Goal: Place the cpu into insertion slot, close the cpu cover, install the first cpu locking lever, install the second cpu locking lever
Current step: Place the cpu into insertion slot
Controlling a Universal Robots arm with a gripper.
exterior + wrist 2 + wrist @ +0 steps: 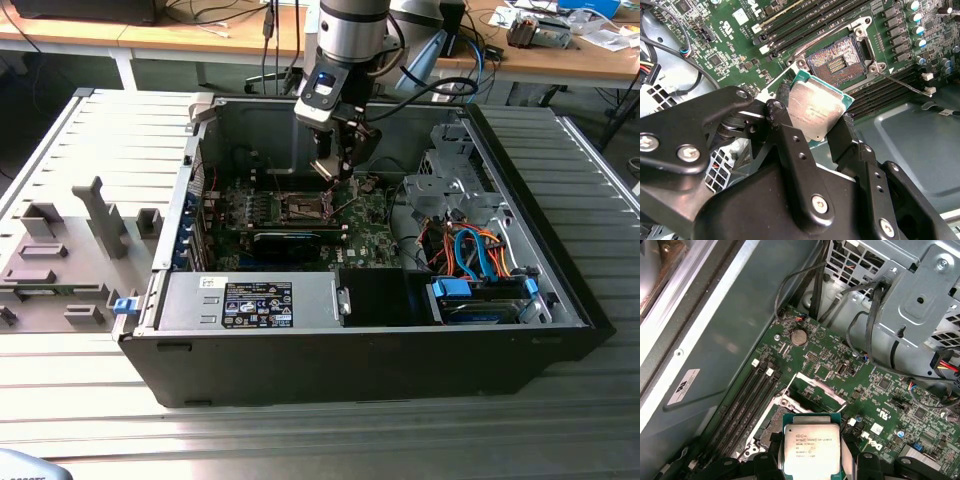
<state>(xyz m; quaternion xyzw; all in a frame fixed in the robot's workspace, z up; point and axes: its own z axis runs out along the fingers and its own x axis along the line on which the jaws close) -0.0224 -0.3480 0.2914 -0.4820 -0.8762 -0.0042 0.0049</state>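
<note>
tool (pixel 811 121) pinching flat silver square cpu (pixel 816 105) | apart from dark pin-gridded insertion slot (pixel 836 61)

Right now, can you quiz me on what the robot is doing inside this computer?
1. True or false: the insertion slot is empty.
2. Pick one: the gripper holds A) a cable, B) the cpu, C) nothing.
3. Fill in: the circuit board around the insertion slot is coloured ____.

Key: 1 true; 2 B; 3 green.
</note>
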